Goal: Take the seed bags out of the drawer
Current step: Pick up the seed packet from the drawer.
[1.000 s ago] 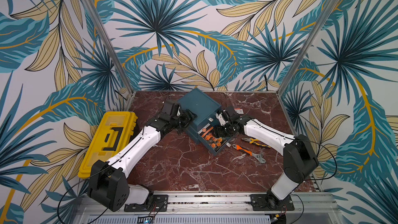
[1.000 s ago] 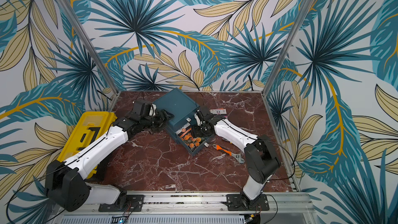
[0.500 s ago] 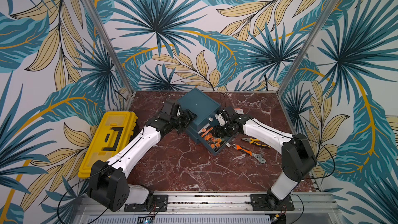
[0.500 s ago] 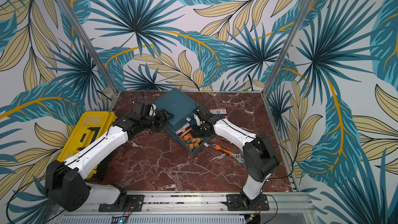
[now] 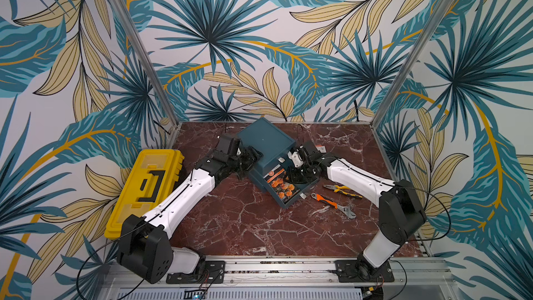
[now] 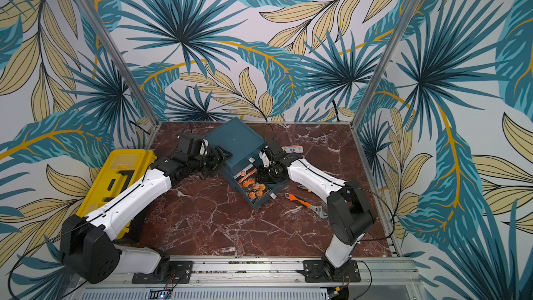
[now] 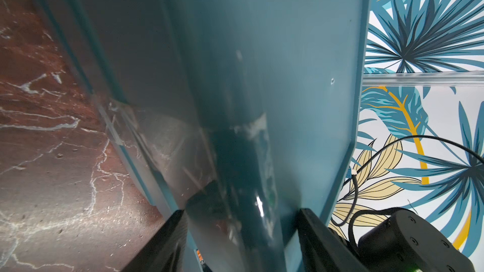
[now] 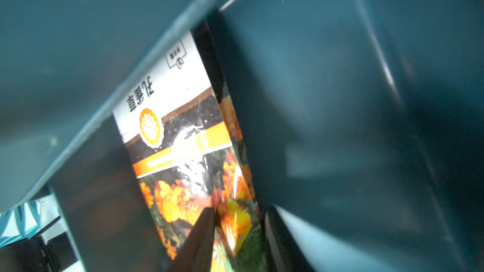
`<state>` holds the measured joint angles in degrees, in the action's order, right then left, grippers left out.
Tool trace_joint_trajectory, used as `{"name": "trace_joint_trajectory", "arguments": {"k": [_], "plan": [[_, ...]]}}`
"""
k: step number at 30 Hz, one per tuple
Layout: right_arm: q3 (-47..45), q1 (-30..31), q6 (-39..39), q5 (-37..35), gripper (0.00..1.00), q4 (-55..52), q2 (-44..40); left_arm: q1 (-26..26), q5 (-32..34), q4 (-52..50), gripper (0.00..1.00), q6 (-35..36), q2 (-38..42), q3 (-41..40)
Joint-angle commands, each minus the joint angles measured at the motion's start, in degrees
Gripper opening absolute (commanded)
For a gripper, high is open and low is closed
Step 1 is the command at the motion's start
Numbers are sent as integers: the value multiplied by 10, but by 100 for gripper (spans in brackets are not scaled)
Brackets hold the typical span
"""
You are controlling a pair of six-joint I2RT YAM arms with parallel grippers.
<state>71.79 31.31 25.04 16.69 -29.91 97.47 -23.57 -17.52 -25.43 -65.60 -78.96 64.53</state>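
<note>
A teal drawer cabinet (image 5: 265, 139) stands at the back middle of the table, with its drawer (image 5: 297, 201) pulled out toward the front. A glossy seed bag (image 5: 281, 187) (image 6: 251, 184) printed with orange blooms lies inside. My right gripper (image 5: 298, 176) (image 8: 238, 231) reaches down into the drawer. Its fingers (image 8: 203, 234) pinch the buckled edge of the seed bag (image 8: 183, 139) beside the drawer wall. My left gripper (image 5: 253, 155) (image 7: 241, 231) clamps the cabinet's left corner (image 7: 262, 100), one finger on each side.
A yellow toolbox (image 5: 147, 189) lies at the table's left edge. Pliers (image 5: 341, 190) and an orange-handled wrench (image 5: 331, 204) lie right of the drawer under my right arm. A small white card (image 6: 292, 149) lies behind the right wrist.
The right gripper's jaws have narrowed onto the seed bag inside the drawer. The left arm and the cabinet have not moved.
</note>
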Motion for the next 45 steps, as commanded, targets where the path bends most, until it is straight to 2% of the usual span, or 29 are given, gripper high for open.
{"name": "trace_joint_trajectory", "arguments": {"k": [1, 9, 16, 24, 29, 34, 45], "plan": [[-19, 8, 27, 55, 30, 44, -22, -7, 2, -37, 70, 0, 4, -16], [-39, 6, 62, 49, 5, 57, -50, -8, 4, -37, 70, -1, 10, -23], [-14, -17, 108, 66, 0, 18, -56, -9, 5, -37, 70, -1, 12, -23], [34, -34, 117, 89, 0, -80, -43, -10, 3, -33, 70, -1, 11, -26], [63, -34, 95, 79, 8, -132, -26, -11, 2, -30, 70, -1, 9, -26], [72, -35, 71, 60, 8, -168, -16, -11, 1, -25, 70, -4, 6, -25], [84, -35, 38, 32, 23, -205, -13, -14, 1, -20, 70, -5, -3, -20]]}}
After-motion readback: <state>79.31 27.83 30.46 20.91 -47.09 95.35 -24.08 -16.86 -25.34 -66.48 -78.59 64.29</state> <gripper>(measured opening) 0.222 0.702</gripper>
